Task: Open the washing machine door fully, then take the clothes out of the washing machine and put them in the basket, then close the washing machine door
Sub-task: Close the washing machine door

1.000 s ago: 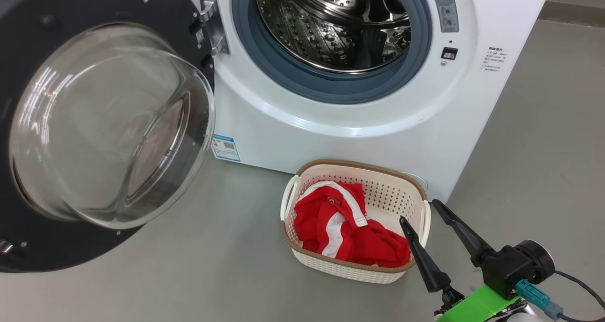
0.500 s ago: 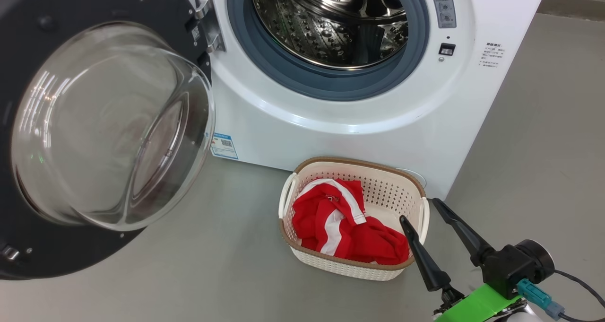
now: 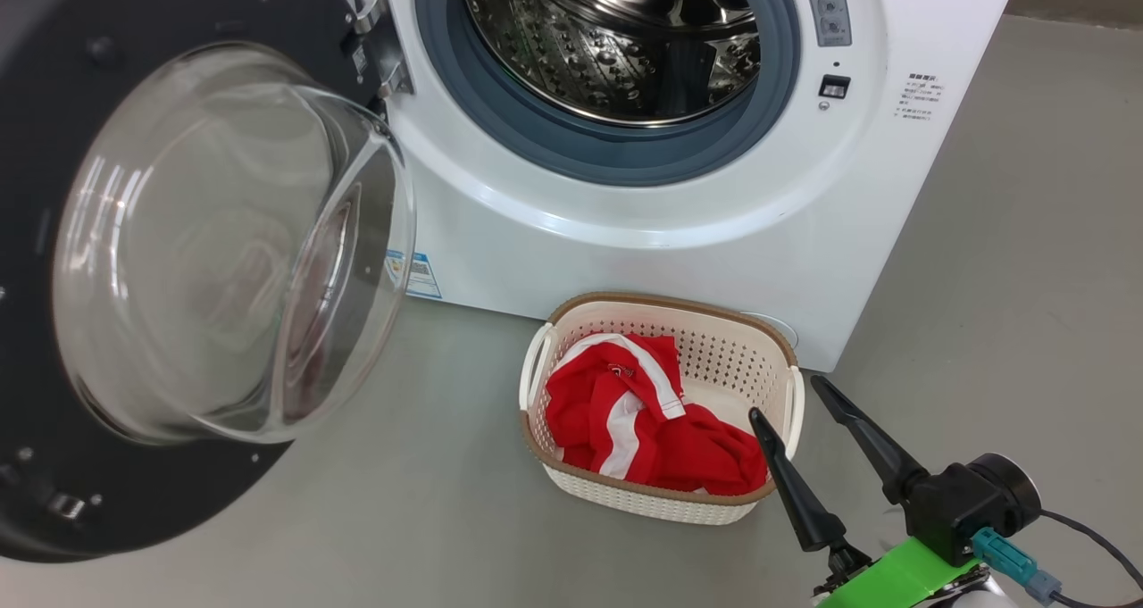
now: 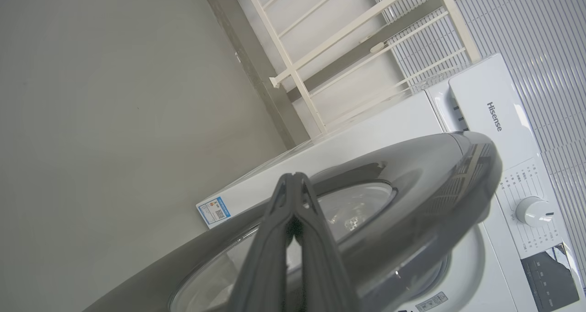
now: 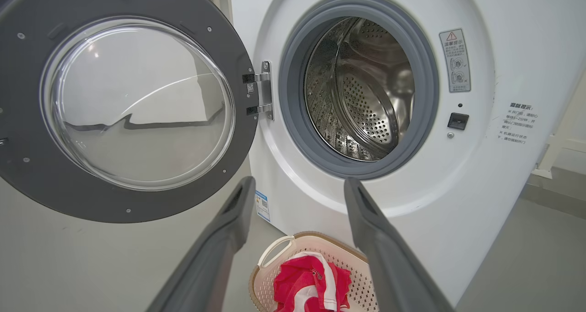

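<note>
The washing machine door (image 3: 223, 251) stands open at the left, its glass bowl bulging towards me. The washing machine (image 3: 679, 251) shows a bare steel drum (image 3: 607, 45) inside the grey ring. Red clothes (image 3: 625, 412) with white stripes lie in the cream basket (image 3: 661, 300) on the floor in front of the machine. My right gripper (image 3: 788, 400) hangs open beside the basket's right handle, holding nothing. In the left wrist view my left gripper (image 4: 293, 179) is shut, its tips up against the glossy outer face of the door (image 4: 412, 179); whether they touch it I cannot tell.
Grey floor (image 3: 1027, 278) stretches to the right of the machine and in front of the basket. A white rail frame (image 4: 320, 51) stands against the wall behind the machine. From the right wrist, the door (image 5: 137, 101) and drum (image 5: 361, 87) are seen head-on.
The door has swung a little towards the machine, its bowl edge shifting right. The head camera has drifted slightly. The right gripper and the basket stay as they were.
</note>
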{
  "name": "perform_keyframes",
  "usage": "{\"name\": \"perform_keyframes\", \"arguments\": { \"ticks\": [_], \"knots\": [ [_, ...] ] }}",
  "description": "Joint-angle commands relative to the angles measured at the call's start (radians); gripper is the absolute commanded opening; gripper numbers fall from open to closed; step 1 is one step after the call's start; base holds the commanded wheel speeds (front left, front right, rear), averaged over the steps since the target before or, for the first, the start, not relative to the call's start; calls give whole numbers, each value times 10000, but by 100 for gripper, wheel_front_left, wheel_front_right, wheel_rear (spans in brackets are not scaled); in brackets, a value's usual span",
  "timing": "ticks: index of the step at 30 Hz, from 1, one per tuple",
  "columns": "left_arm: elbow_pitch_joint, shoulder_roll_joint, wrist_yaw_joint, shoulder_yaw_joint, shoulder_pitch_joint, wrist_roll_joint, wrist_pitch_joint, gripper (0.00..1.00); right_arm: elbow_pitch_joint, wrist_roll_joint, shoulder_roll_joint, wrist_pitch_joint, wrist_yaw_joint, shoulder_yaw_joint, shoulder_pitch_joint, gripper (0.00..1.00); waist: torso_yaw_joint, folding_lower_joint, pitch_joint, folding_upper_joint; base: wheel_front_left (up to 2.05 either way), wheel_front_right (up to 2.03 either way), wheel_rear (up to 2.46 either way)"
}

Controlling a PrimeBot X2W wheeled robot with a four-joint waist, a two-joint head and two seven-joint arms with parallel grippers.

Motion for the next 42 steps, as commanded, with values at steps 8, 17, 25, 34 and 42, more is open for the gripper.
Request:
{"name": "perform_keyframes", "arguments": {
  "ticks": [8, 17, 25, 34, 42],
  "knots": [
    [-1295, -210, -3, 381, 735, -892, 1015, 0, -171, 82, 68, -65, 63, 248, -324, 100, 12, 0, 0, 0, 0, 0, 0],
    [-2399, -597, 126, 472, 1334, -1196, 1456, 0, -110, -21, 99, -65, 63, 365, -400, 100, -10, 0, 76, 0, 0, 0, 0],
    [-3554, -1248, 297, 497, 1729, -1603, 1778, 0, -17, 14, 155, -65, 63, 434, -471, 100, -48, 0, 132, 0, 0, 0, 0],
    [-4861, -1836, 450, 334, 2159, -1696, 1935, 0, 0, 19, 189, -65, 63, 433, -566, 100, -172, 0, 219, 0, 0, 0, 0],
    [-6076, -2336, 530, 43, 2524, -1766, 2127, 0, -8, 20, 195, -65, 63, 398, -605, 100, -290, 0, 287, 0, 0, 0, 0]
  ]
}}
